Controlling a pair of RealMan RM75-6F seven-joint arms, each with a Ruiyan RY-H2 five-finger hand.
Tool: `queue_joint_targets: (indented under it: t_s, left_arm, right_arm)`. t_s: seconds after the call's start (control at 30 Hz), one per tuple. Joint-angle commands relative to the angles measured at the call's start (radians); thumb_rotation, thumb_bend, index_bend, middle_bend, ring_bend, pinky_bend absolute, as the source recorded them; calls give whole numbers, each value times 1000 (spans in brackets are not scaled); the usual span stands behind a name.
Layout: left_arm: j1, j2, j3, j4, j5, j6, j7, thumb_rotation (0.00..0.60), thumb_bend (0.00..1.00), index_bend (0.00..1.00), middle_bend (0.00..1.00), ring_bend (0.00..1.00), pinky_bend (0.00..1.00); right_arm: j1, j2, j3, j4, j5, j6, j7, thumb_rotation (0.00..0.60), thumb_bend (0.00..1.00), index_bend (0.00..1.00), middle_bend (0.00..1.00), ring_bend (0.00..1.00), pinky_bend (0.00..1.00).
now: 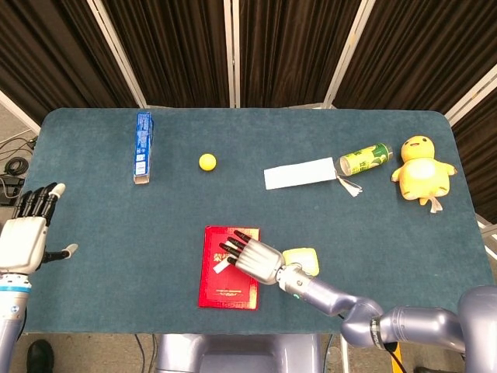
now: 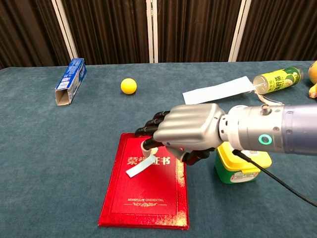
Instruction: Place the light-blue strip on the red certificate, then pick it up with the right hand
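Note:
The red certificate (image 1: 225, 291) (image 2: 143, 198) lies flat near the table's front edge. A small light-blue strip (image 1: 220, 266) (image 2: 137, 169) lies slanted across its upper half. My right hand (image 1: 252, 259) (image 2: 190, 130) hovers low over the certificate's top right part, palm down, fingers stretched left above the strip's upper end. The thumb tip is right by that end; whether it touches cannot be told. Nothing is held in it. My left hand (image 1: 27, 233) is over the table's left edge, fingers spread and empty.
A yellow-lidded green box (image 1: 304, 260) (image 2: 242, 168) sits just right of the certificate under my right forearm. Further back are a pale paper sheet (image 1: 299, 173) (image 2: 218, 90), a green can (image 1: 365, 159), a yellow plush (image 1: 423, 169), a yellow ball (image 2: 129, 86) and a blue carton (image 2: 69, 82).

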Motion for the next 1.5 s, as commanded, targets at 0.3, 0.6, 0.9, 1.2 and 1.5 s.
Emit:
queue_joint_targets:
  t_s: [0.3, 0.6, 0.9, 1.2, 1.5]
  left_arm:
    - [2, -6, -12, 7, -1, -16, 2, 600, 0, 0, 0, 0, 0]
    - [7, -7, -17, 4, 1, -19, 7, 600, 0, 0, 0, 0, 0]
    - [9, -5, -22, 4, 3, -24, 4, 600, 0, 0, 0, 0, 0]
    - [12, -2, -27, 3, 5, -28, 0, 600, 0, 0, 0, 0, 0]
    - [15, 0, -31, 3, 8, -32, -6, 600, 0, 0, 0, 0, 0]
  right_arm:
    - [40, -31, -35, 38, 68, 41, -53, 600, 921, 268, 0, 0, 0]
    - [55, -40, -59, 48, 95, 65, -66, 600, 921, 272, 0, 0, 0]
    - [64, -45, -79, 62, 114, 82, -77, 600, 922, 278, 0, 0, 0]
    - [69, -52, -102, 74, 123, 95, -78, 600, 922, 279, 0, 0, 0]
    - [81, -63, -117, 88, 141, 106, -89, 600, 923, 281, 0, 0, 0]
